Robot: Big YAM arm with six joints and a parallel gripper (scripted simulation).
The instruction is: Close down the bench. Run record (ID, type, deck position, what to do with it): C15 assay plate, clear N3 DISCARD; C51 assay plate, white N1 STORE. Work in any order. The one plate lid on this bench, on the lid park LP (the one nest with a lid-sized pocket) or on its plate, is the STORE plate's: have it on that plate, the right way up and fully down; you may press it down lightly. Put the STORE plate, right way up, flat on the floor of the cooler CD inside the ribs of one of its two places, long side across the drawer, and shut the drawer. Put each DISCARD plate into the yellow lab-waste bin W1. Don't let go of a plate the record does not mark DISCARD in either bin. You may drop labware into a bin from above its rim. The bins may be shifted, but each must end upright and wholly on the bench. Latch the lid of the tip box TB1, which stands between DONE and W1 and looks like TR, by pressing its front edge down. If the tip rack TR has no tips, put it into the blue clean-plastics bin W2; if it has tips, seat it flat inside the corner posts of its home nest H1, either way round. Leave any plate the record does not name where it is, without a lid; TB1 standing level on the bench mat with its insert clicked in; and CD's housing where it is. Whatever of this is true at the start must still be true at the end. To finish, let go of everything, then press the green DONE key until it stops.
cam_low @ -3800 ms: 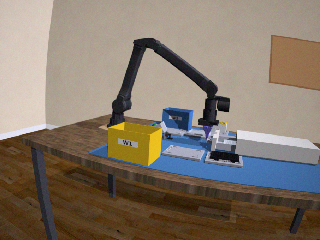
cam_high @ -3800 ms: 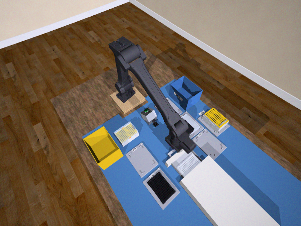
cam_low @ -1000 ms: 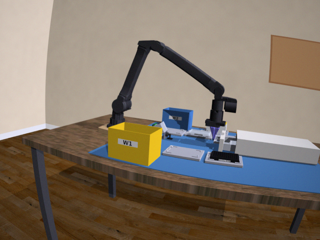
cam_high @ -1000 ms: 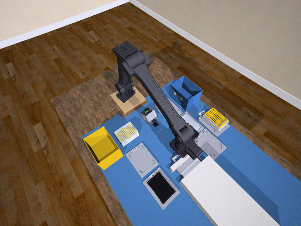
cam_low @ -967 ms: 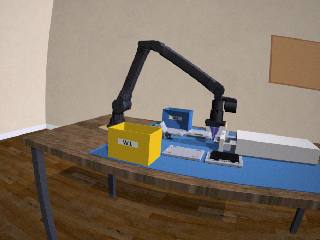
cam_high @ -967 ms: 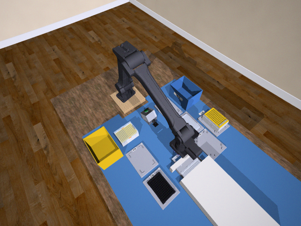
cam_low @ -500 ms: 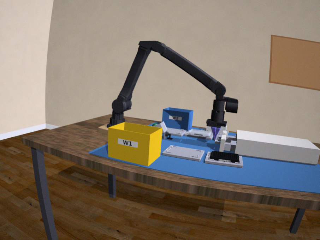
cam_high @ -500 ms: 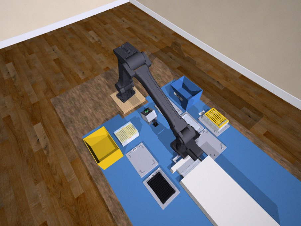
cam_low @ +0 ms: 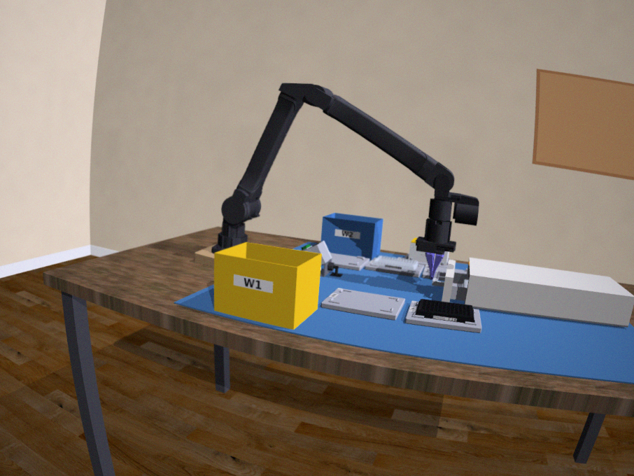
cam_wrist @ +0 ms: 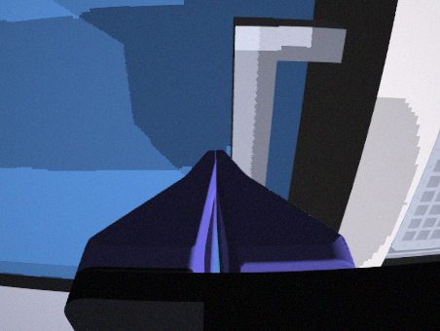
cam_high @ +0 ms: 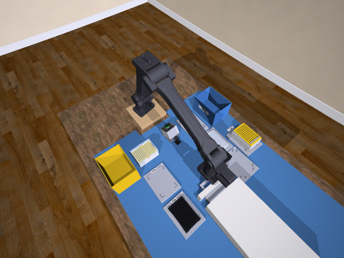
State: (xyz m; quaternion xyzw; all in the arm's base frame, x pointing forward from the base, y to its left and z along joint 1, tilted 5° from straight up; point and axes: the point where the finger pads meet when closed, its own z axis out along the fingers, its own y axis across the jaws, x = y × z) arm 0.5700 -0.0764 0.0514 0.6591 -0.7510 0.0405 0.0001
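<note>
- Plain beige walls (cam_low: 358, 76) meet at a corner, with a white baseboard (cam_high: 250, 62) running along their foot.
- The floor (cam_low: 255, 435) is brown wood planks of mixed tones.
- A brown board (cam_low: 583, 122) hangs on the wall at the right.
- The wooden tabletop (cam_low: 127, 278) stands on dark grey legs (cam_low: 84, 369), throwing a soft shadow on the floor beneath.

Lab bench: tip racks (cam_high: 246, 134), plate nests (cam_high: 162, 181).
</note>
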